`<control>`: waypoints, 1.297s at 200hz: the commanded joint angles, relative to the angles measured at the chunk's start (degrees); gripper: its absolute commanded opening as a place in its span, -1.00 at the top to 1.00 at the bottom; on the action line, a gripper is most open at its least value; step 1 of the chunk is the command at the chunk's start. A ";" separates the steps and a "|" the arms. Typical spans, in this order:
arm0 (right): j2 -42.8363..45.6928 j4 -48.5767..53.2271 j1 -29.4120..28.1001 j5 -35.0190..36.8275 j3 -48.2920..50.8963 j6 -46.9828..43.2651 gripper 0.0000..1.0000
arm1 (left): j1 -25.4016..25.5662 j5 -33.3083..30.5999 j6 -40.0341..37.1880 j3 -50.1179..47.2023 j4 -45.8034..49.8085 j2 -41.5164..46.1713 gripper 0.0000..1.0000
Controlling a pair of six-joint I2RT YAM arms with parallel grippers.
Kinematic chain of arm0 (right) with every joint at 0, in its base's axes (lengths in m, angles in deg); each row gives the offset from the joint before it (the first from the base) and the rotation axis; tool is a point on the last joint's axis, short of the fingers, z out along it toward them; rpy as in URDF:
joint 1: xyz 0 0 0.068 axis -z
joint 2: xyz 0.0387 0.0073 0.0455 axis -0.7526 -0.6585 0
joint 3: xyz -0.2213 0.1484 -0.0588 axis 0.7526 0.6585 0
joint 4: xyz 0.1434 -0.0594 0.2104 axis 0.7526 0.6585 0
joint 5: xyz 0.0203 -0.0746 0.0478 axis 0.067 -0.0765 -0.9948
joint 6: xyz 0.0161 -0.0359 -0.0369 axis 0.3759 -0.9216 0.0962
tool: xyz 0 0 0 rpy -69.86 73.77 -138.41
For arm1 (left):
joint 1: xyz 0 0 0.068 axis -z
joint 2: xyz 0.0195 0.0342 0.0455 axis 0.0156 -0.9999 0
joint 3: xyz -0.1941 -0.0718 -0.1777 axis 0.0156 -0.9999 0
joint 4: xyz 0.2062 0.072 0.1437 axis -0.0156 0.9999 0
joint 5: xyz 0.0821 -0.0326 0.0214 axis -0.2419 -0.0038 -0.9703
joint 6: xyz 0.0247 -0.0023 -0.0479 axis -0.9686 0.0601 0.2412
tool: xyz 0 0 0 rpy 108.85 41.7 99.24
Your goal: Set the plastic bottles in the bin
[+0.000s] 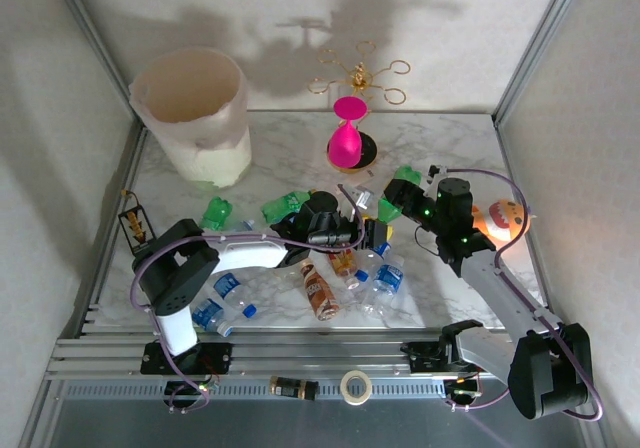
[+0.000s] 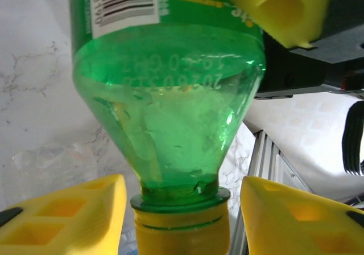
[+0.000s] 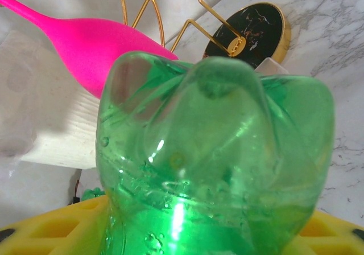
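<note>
Green translucent plastic bottle with a yellow cap (image 2: 170, 124) is held over the middle of the marble tabletop, well apart from the large cream-beige round bin (image 1: 215, 148) in its far left corner. The right gripper (image 3: 187, 238) pinches its body, while the left gripper (image 2: 182, 209) stands spread either side of the neck, just short of touching. We judge that a release before the neck is firmly clamped could drop it, or the slick taper could slip free.
</note>
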 commanded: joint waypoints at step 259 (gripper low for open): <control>6.80 -15.86 -0.53 3.20 9.35 1.51 -0.97 | -5.07 -23.59 -11.34 1.32 21.52 26.45 1.00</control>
